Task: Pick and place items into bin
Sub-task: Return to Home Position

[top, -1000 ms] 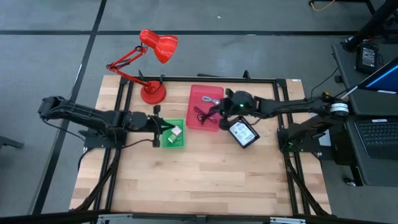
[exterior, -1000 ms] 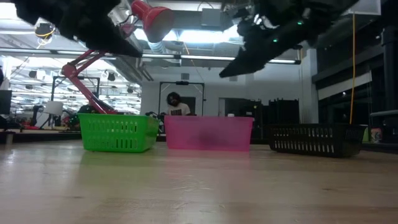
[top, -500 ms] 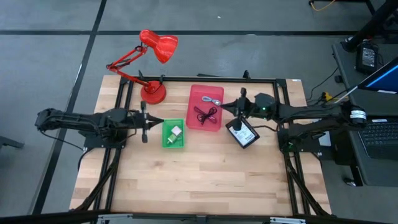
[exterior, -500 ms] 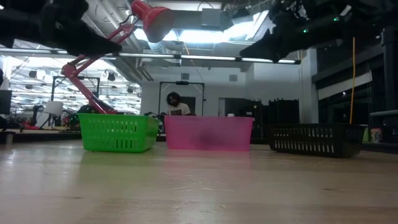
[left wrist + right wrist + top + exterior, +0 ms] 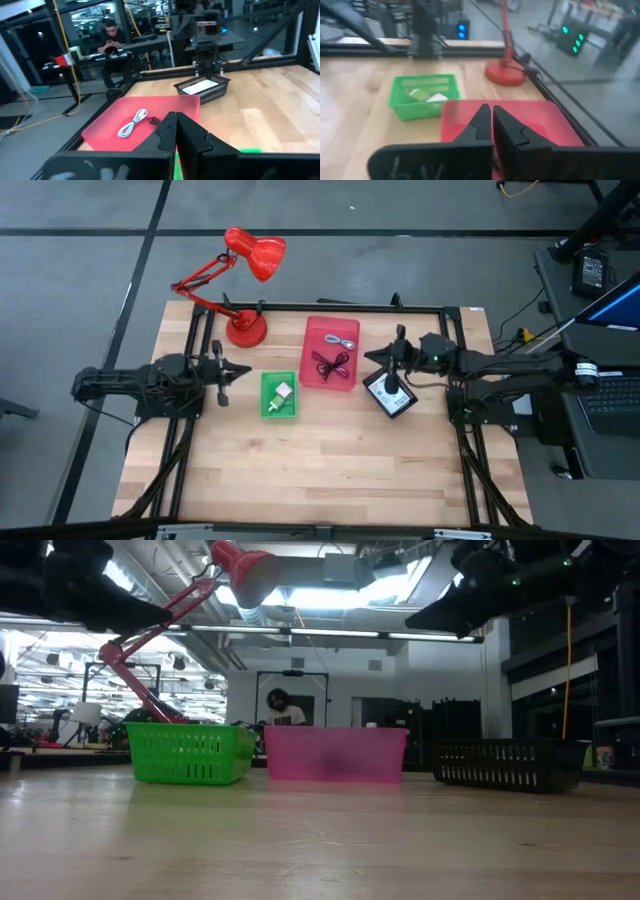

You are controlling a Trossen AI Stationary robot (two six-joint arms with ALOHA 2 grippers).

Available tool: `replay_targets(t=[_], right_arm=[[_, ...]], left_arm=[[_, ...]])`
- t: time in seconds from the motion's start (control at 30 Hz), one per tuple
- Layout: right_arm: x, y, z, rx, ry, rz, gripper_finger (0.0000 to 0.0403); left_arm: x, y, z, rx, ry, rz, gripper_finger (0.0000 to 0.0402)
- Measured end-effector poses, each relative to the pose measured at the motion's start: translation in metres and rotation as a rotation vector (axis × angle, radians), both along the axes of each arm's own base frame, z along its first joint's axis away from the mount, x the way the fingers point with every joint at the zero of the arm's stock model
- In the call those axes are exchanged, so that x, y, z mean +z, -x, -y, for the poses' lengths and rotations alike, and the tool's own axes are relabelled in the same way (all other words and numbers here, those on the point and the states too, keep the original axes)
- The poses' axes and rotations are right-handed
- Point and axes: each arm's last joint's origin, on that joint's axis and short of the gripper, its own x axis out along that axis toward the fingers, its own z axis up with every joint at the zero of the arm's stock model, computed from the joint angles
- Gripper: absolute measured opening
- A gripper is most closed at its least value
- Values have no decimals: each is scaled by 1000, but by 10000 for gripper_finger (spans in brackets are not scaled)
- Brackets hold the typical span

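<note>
Both grippers are shut and hold nothing. My left gripper (image 5: 246, 370) (image 5: 175, 126) hovers just left of the green bin (image 5: 278, 395), which holds a white packet (image 5: 284, 391) and a tiny green piece (image 5: 418, 94). My right gripper (image 5: 367, 358) (image 5: 491, 118) hovers between the red bin (image 5: 331, 352) and the black bin (image 5: 391, 393). A white coiled cable (image 5: 342, 341) and a dark cable (image 5: 328, 364) lie on the red bin's floor. A white printed packet (image 5: 390, 392) lies in the black bin.
The red desk lamp (image 5: 246, 327) stands on its round base at the table's far edge, behind the green bin, its head (image 5: 262, 256) beyond the edge. The three bins sit in a row across the table's middle. A black frame (image 5: 330, 307) borders the tabletop. Bare wood (image 5: 320, 465) fills the near half.
Both arms have drawn back from the bins and risen. My left gripper moved from over the green bin toward the table's left edge. My right gripper moved from over the red bin toward the right edge. The bins and their contents have stayed put.
</note>
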Motion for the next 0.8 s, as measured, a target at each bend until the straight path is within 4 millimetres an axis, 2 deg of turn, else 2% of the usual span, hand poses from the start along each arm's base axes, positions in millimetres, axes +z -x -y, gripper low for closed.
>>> replay_targets(t=[0.3, 0.47, 0.57, 0.67, 0.8], right_arm=[[-23, 9, -8, 37, 34, 87, 0], [-26, 14, -9, 32, 13, 102, 0], [-28, 17, -9, 32, 11, 116, 0], [-28, 18, -10, 30, -4, 138, 0], [-29, 18, -10, 38, -5, 126, 0]], left_arm=[[0, 6, 0, 9, 6, 19, 3], [1, 6, 0, 9, 12, 34, 3], [-8, 1, 0, 3, 10, 99, 3], [-21, -2, 0, 13, 14, 76, 3], [-21, -2, -1, 34, 10, 90, 3]])
